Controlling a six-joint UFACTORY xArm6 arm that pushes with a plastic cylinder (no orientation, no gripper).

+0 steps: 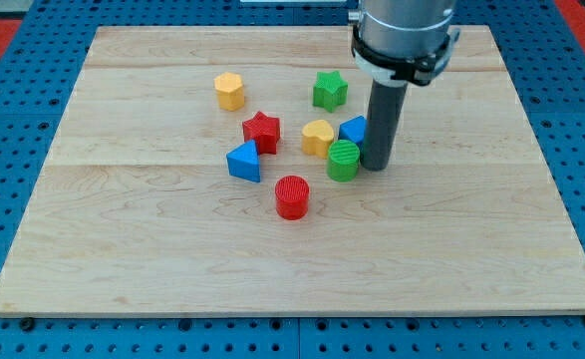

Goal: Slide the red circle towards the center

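The red circle (292, 197) is a short red cylinder standing near the middle of the wooden board (123, 249), slightly toward the view's bottom. My tip (376, 166) is on the board to the view's right of it, right beside the green circle (344, 160) and just below the blue block (354, 130). The rod rises to the arm's grey body at the view's top. The tip is well apart from the red circle, with the green circle between them.
A red star (261, 132), blue triangle (243, 162) and yellow heart (318, 137) cluster above the red circle. A yellow hexagon (229, 91) and a green star (330, 90) lie farther toward the view's top.
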